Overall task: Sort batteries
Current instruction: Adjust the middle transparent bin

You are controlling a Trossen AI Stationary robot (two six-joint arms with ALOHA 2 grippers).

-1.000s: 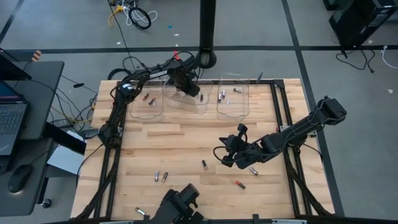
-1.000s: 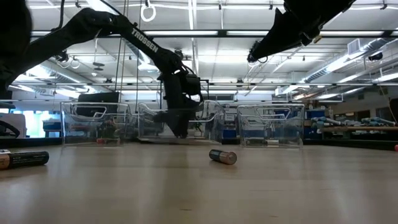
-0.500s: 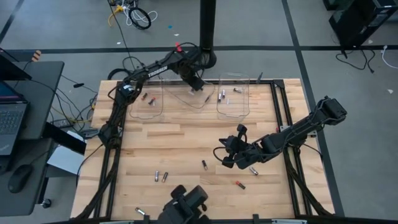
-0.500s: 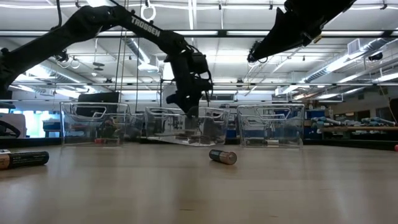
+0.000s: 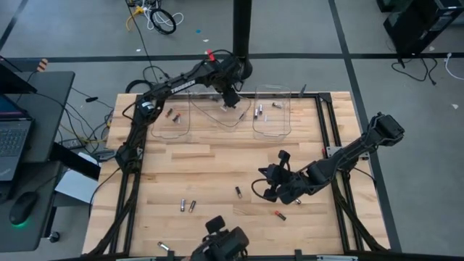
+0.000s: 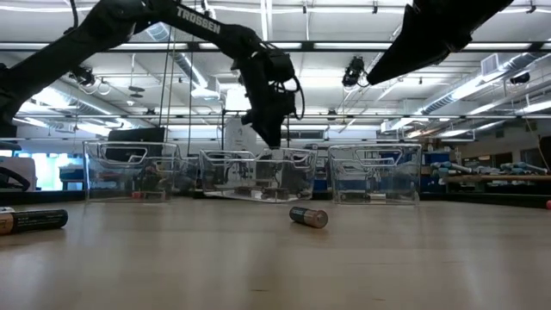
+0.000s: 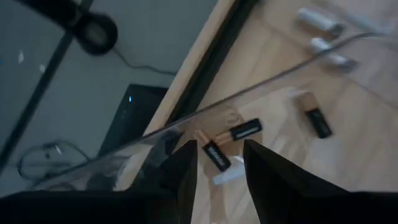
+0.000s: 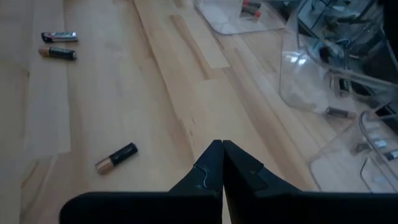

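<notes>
Several small batteries lie loose on the wooden table: one (image 5: 238, 191) mid-table, a pair (image 5: 187, 206) nearer the left, a red-ended one (image 5: 279, 214) near the front. Others lie inside the clear bins at the far edge. My left gripper (image 5: 232, 99) hangs open above the middle bin (image 5: 216, 116); black-and-copper batteries (image 7: 244, 130) show on the bin's floor beyond its fingers (image 7: 186, 171). My right gripper (image 8: 222, 152) is shut and hovers over the table's right half (image 5: 270, 187), a black-and-copper battery (image 8: 116, 157) ahead of it.
Three clear bins stand in a row along the far edge: left (image 5: 172, 119), middle and right (image 5: 272, 116). A dark frame rail (image 5: 326, 138) borders the table. One battery (image 6: 308, 216) lies mid-table in the low view, another (image 6: 34, 220) at its left edge.
My left gripper has risen out of the middle bin to just above its rim, drifting a little toward the table's right and rolling at the wrist. The batteries on the table lie where they were.
</notes>
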